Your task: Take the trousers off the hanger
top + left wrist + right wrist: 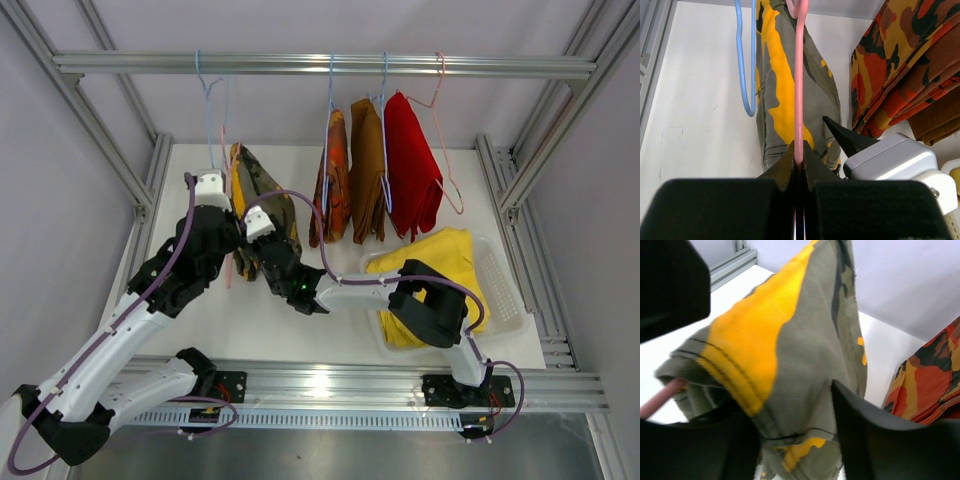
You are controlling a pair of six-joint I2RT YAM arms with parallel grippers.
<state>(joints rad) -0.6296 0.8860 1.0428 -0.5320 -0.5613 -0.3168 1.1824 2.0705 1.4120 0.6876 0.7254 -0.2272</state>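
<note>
The grey-green/yellow camouflage trousers (262, 215) hang on a pink hanger (799, 90) at the left of the rail. My left gripper (799, 155) is shut on the hanger's pink bar, beside the cloth (780, 90). My right gripper (795, 435) has its jaws on either side of the trousers' lower hem (790, 365), and the cloth fills the gap. The orange-red patterned (332, 180), brown (366, 170) and red (412, 165) trousers hang on the rail to the right. The yellow trousers (440, 265) lie in the white basket (505, 290).
An empty blue hanger (210, 110) hangs left of the camouflage pair and shows in the left wrist view (742, 65). A pink hanger (445, 150) with the red trousers on it hangs at the far right. Aluminium frame posts (150, 190) flank the white table.
</note>
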